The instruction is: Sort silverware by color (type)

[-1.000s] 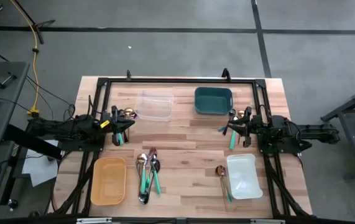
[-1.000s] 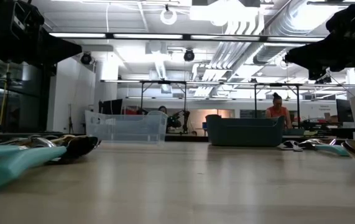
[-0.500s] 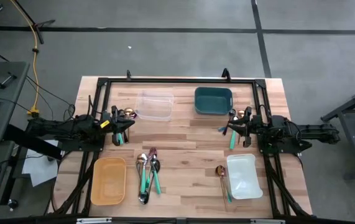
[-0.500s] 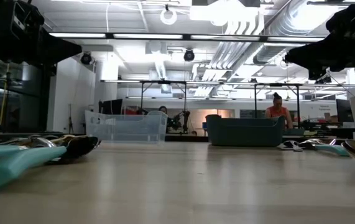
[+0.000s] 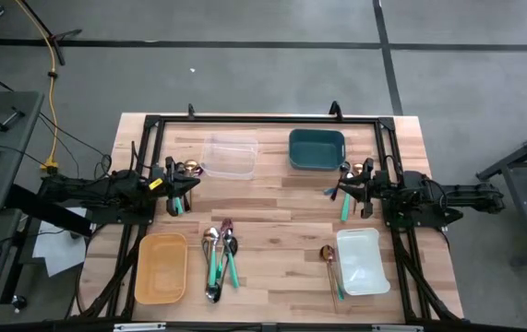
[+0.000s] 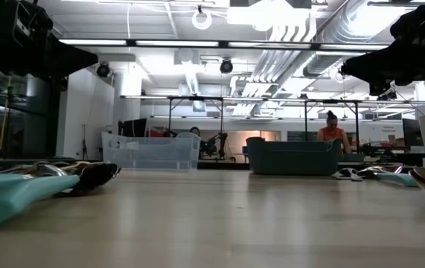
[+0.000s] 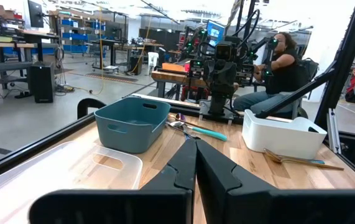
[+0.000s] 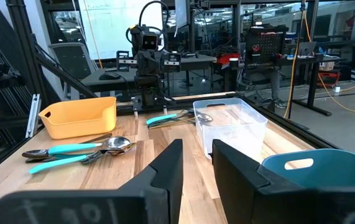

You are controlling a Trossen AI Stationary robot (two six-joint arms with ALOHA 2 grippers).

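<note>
Here the left pincer (image 5: 184,191) sits closed at the surface's (image 5: 272,205) left edge, empty; the right pincer (image 5: 341,191) waits slightly parted at the right edge, holding nothing. A silverware cluster (image 5: 219,254) lies between the orange container (image 5: 162,267) and the white container (image 5: 359,262), well apart from both pincers.

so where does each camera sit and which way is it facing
High: overhead, straight down on the table and both arms.
Low: at tabletop height, looking level across to the teal bin; arms hang overhead.
Left wrist: behind the shut left gripper, facing the right arm.
Right wrist: behind the open right gripper, facing the left arm.
All four show the teal bin.
</note>
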